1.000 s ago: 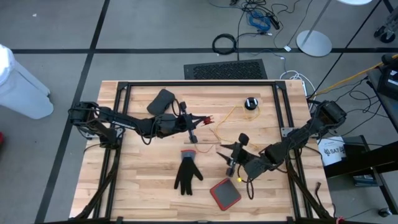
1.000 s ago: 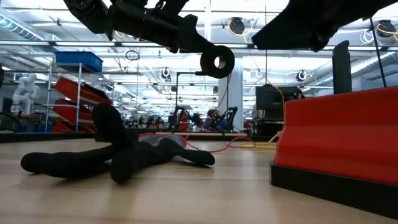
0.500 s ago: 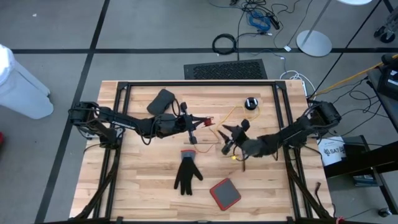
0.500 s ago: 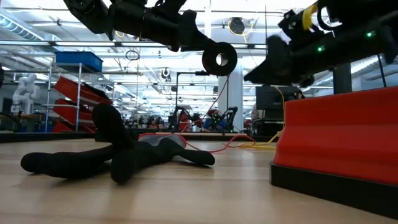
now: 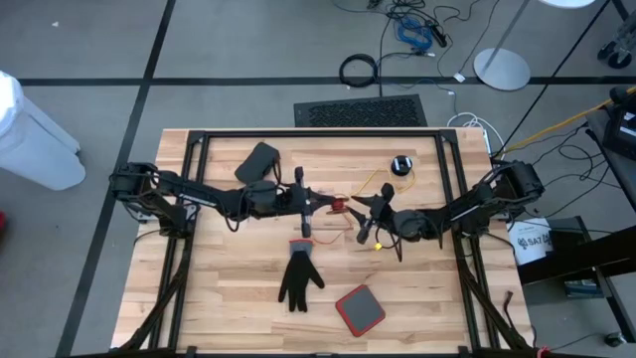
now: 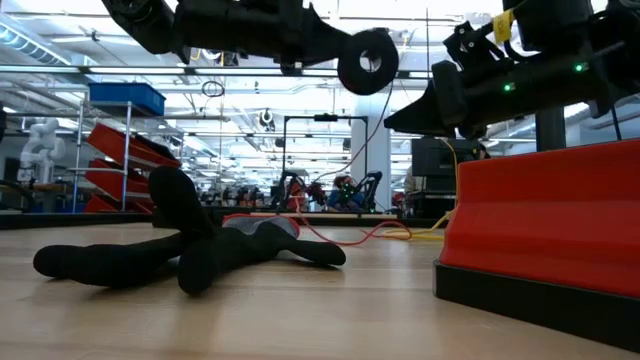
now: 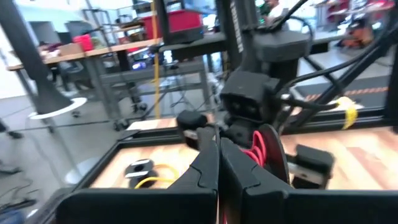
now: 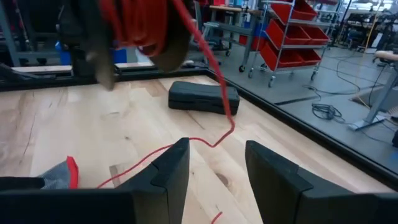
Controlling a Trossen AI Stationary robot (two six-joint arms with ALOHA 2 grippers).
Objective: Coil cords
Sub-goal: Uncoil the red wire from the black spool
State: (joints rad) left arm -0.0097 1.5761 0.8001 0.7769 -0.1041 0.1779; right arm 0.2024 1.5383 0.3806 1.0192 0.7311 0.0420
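Both arms reach level toward mid-bench, above the black glove. Left pincer pressed together, fingers pointing at the right pincer. Right pincer spread, facing the left one. Yellow cord runs to its puck, beyond the right pincer.

Your work surface is a light butcher-block wood table with a black frame around the edges. Lying on it: a black glove with a grey-and-red cuff near the front middle, a red pad with a black rim just right of the glove, a black case toward the far left, and a black puck at far right with yellow cord trailing from it across the wood.
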